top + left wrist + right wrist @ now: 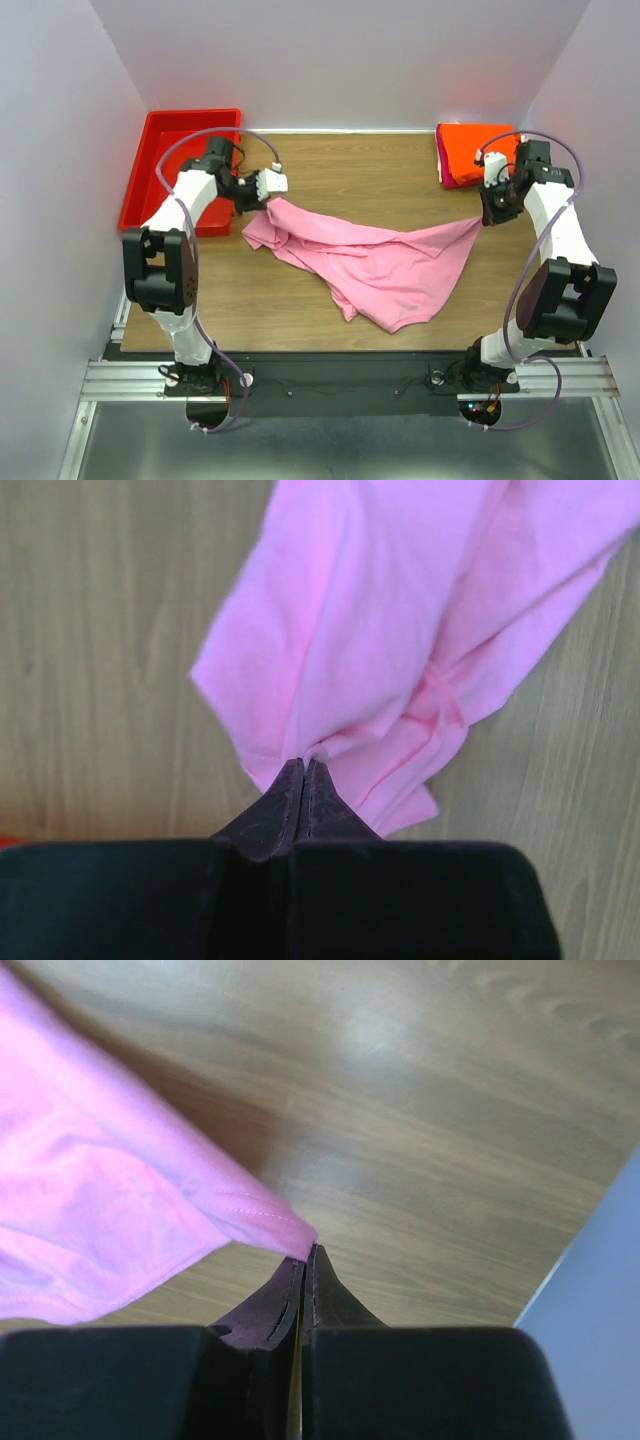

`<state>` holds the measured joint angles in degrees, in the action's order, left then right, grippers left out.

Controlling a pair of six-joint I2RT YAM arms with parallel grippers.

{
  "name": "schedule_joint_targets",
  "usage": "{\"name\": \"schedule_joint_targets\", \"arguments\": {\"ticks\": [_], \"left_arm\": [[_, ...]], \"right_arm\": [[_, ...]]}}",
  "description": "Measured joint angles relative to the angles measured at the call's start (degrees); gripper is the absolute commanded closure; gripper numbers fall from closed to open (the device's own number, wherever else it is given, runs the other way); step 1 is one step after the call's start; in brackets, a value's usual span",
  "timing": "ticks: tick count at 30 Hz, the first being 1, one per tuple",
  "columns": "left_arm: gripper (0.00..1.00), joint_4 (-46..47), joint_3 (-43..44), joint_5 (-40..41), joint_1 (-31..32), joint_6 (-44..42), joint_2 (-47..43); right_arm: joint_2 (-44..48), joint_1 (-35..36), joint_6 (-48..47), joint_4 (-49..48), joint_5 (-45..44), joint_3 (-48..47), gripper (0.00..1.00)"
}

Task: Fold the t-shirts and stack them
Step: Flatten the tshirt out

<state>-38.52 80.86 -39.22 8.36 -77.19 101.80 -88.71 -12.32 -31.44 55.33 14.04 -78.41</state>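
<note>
- Overhead, the light pink t-shirt is stretched across the table between both grippers.
- At the left wrist, the left gripper is clamped on a bunched edge.
- At the right wrist, the right gripper is pinched on a hemmed corner.

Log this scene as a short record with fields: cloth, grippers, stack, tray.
cloth: light pink cotton t-shirt, crumpled, stretched across the wooden table
left gripper: jaws shut on the shirt's left end
right gripper: jaws shut on a hem corner
stack: folded bright orange shirt atop a darker pink-red one, far right corner
tray: rigid red plastic tray, far left
</note>
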Motion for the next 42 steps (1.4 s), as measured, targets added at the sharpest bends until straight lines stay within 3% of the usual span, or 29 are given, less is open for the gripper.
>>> {"name": "schedule_joint_targets", "arguments": {"ticks": [7,18,27,32,42], "left_arm": [[1.00,0.68,8.26,-4.09,-5.07,12.39,-3.61],[1.00,14.99,19.52,-4.63,-6.60,41.90,-6.60],[1.00,22.71,20.44,-3.30,-6.64,52.35,-15.26],[1.00,25.83,16.06,-1.73,-6.71,53.70,-27.67],[1.00,30.93,4.81,-1.86,-6.97,55.69,-54.47]], "right_arm": [[-0.48,0.00,0.39,0.44,-0.37,-11.34,0.99],[-7.50,0.00,2.43,0.42,-1.73,-35.63,0.99],[-6.71,0.00,4.13,-0.11,-3.65,-47.65,0.99],[0.02,0.00,5.38,-3.06,-6.75,-48.13,0.99],[24.33,-0.02,5.79,-15.63,-12.63,-47.93,0.99]]}}
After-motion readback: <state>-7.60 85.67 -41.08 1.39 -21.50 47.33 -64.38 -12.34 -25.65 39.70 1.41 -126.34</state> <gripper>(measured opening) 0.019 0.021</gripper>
